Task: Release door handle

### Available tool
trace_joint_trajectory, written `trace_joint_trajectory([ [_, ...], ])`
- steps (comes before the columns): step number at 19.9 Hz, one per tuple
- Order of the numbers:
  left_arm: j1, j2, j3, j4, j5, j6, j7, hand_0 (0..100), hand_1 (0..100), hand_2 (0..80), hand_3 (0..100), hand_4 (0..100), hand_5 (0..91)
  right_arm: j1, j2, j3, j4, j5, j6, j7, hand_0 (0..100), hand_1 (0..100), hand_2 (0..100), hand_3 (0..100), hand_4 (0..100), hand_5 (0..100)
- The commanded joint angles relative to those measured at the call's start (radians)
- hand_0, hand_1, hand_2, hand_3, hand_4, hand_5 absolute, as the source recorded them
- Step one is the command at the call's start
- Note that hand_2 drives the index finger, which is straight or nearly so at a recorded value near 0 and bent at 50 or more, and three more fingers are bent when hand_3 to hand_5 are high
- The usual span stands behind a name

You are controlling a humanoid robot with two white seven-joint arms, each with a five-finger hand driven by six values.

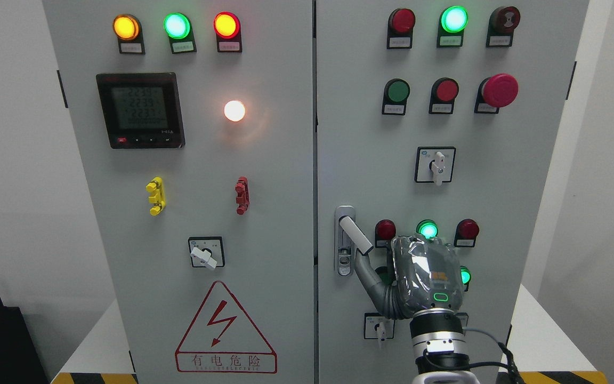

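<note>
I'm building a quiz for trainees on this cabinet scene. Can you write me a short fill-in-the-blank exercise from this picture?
1. The right hand reaches toward the door handle on the ____ cabinet door.
2. The triangular warning sign shows a red ____ bolt.
3. The top row of the left door holds ____ lit indicator lamps.
4. The mushroom-shaped emergency stop button is coloured ____.

Missing words: right; lightning; three; red

Warning triangle (225, 332) on left door reads "有电危险".
</note>
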Motion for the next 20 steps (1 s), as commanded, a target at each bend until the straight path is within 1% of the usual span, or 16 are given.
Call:
trace_joint_trajectory([
  [1,0.000,0.000,0.011,0.017,0.000,0.001,0.000,12,39,0.0,0,0,0.0,-0.004,0.000,-0.007,-0.006,-0.002,-0.001,0.001,48,10,99,100,98,93],
  [20,0.000,0.000,0.011,0.017,0.000,0.001,0.000,12,39,0.0,0,0,0.0,-0.014,0.000,-0.017,-0.006,-0.002,-0.005,0.002,49,10,99,100,98,93],
])
